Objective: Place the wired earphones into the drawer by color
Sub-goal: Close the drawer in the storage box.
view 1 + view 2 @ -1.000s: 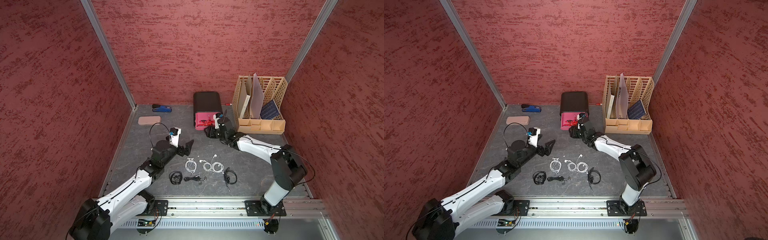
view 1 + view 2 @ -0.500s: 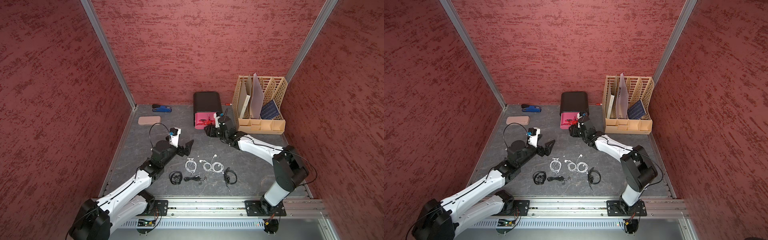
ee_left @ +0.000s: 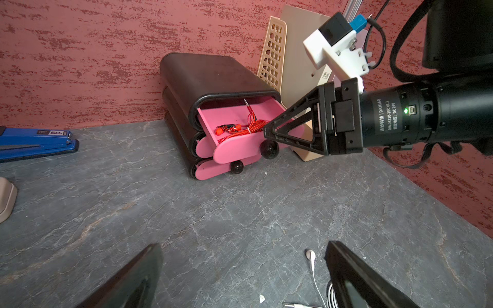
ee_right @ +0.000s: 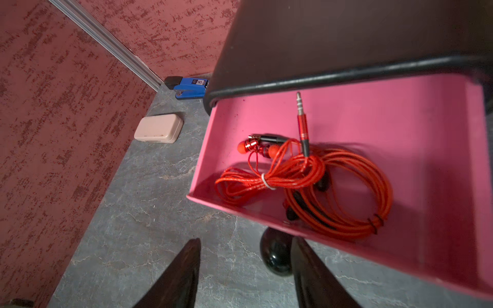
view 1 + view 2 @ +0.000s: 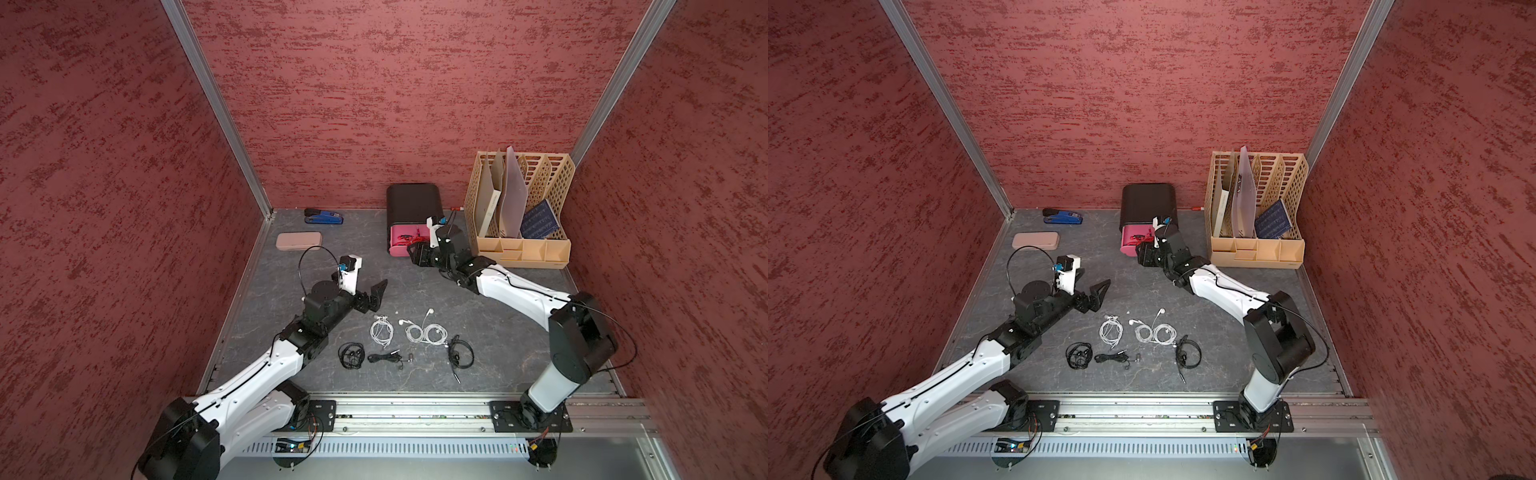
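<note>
Moved: right gripper [image 5: 417, 254] edged slightly toward drawer unit [image 5: 413, 201] vs 1 s ago; left arm unchanged.
- right gripper: fingers apart; black knob [image 4: 274, 253] of top drawer [image 4: 346, 112] sits between them, just beside one finger, not clamped.
- top drawer: pink, pulled out; 2 red earphones [image 4: 306, 173] inside.
- left gripper [image 5: 374, 297]: fingers wide apart, empty, above desk [image 5: 498, 332].
- desk, front-centre: 3 white earphones [image 5: 381, 332], 3 black earphones [image 5: 351, 355], well apart from drawer unit.

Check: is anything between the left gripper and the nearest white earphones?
Nothing visible. The left gripper hangs open next to the white earphones, on their back-wall side, with only bare table between them.
</note>
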Motion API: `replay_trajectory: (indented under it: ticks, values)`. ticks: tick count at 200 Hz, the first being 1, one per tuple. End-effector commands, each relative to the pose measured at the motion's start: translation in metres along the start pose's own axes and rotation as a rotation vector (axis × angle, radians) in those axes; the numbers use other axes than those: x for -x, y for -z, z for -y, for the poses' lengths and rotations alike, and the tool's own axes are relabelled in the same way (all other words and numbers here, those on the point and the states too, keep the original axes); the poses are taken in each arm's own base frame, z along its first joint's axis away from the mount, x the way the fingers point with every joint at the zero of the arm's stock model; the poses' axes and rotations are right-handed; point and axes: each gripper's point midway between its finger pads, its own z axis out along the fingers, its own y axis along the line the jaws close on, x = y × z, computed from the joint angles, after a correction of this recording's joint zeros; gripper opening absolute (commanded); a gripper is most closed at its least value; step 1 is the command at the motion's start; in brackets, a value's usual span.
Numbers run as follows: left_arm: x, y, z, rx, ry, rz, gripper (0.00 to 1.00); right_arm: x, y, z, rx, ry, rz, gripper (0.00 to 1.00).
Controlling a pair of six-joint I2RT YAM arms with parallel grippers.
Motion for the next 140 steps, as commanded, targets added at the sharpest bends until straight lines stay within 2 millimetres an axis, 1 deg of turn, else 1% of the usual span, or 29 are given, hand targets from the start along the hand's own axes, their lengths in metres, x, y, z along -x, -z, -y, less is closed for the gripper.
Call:
replay_trajectory:
  ticks: [1, 42, 73, 101, 140]
  values:
    - [0.007, 0.003, -0.001, 0.001, 0.0, 0.035, 1.0, 0.022, 0.003, -0.001, -0.022, 0.014, 0.047, 0.59]
    - [0.007, 0.003, -0.001, 0.003, -0.001, 0.036, 1.0, 0.027, 0.003, -0.002, -0.02, 0.021, 0.051, 0.59]
    - [0.007, 0.003, -0.001, 0.003, -0.002, 0.037, 1.0, 0.029, 0.008, -0.009, 0.015, 0.021, 0.051, 0.59]
    - [0.007, 0.003, -0.001, 0.003, -0.001, 0.035, 1.0, 0.02, 0.012, -0.011, 0.034, 0.013, 0.021, 0.59]
    - [0.007, 0.003, -0.001, 0.002, 0.0, 0.035, 1.0, 0.005, 0.02, -0.001, 0.005, 0.002, -0.011, 0.59]
